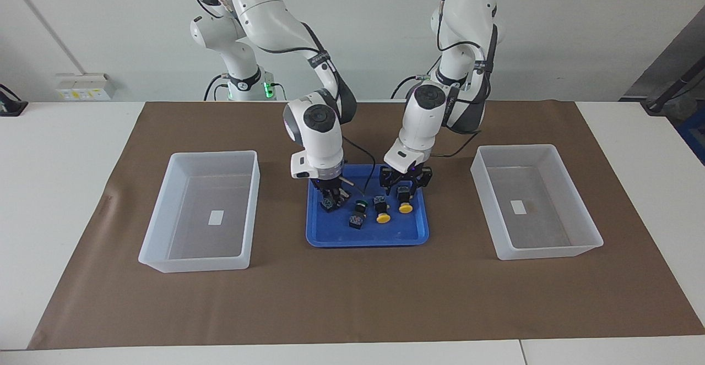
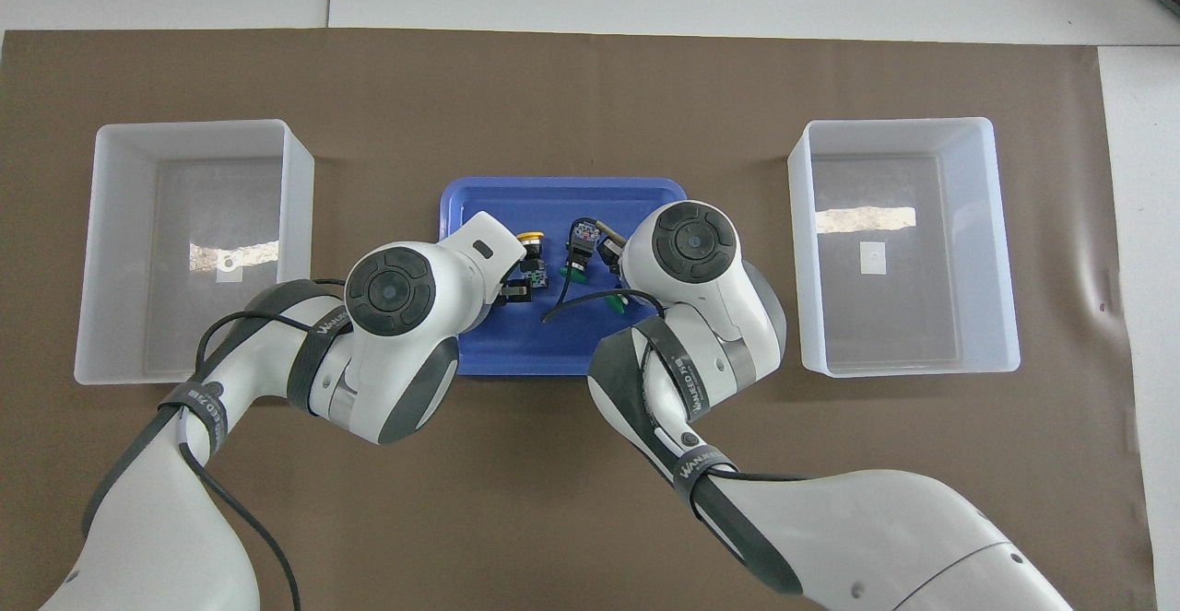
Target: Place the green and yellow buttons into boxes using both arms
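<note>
Both grippers are down in the shallow blue square tray [image 1: 330, 238]. The facing camera shows the left gripper [image 1: 406, 193] open over a yellow mushroom-capped button [image 1: 406, 207] and the right gripper [image 1: 332, 198] clamped on a black-bodied button [image 1: 329, 203]; overhead, wrists hide both. Translucent white plastic bins [image 1: 165, 255] [image 1: 551, 252] sit at either end.

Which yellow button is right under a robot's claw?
The yellow button at the left arm's end of the blue tray. The left gripper sits right over its black body, while the other yellow button lies apart from both grippers.
</note>
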Tool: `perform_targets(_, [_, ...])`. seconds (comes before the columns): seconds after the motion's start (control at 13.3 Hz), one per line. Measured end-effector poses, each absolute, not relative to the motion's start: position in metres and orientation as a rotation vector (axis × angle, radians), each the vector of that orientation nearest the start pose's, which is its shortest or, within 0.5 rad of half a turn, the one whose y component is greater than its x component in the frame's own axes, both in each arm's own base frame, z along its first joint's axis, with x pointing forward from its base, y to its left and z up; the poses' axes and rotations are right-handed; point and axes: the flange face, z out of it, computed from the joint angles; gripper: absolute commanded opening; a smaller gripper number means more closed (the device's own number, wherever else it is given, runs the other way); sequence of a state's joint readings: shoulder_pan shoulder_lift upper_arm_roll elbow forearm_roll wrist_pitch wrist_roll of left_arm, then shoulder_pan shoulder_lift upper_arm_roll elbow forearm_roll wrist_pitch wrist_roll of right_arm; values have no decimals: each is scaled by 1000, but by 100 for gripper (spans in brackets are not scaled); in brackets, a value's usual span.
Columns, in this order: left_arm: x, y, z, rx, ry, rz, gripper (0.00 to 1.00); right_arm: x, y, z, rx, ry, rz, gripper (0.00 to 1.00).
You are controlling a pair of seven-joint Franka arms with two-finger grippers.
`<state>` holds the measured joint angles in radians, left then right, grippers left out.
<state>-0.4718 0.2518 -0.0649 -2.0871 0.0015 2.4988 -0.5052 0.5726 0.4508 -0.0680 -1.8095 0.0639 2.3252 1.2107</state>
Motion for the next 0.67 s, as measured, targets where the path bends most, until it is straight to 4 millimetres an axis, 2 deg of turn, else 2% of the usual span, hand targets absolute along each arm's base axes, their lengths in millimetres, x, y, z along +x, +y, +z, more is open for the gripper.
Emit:
perform_targets(0.15, [513, -303, 319, -3227, 40, -211, 76, 580, 317, 328, -2872, 1136, -23, 0])
perform_targets(0.37, [510, -301, 313, -3212, 15, -158, 77, 591, 294, 393, -2857, 1107, 2, 0])
perform_targets(0.52, [510, -300, 313, -3202, -38, -122, 75, 595, 259, 428, -2902, 1005, 15, 0])
perform_targets(0.67, [510, -302, 315, -3204, -98, -126, 70, 604, 212, 445, -2964, 862, 20, 0])
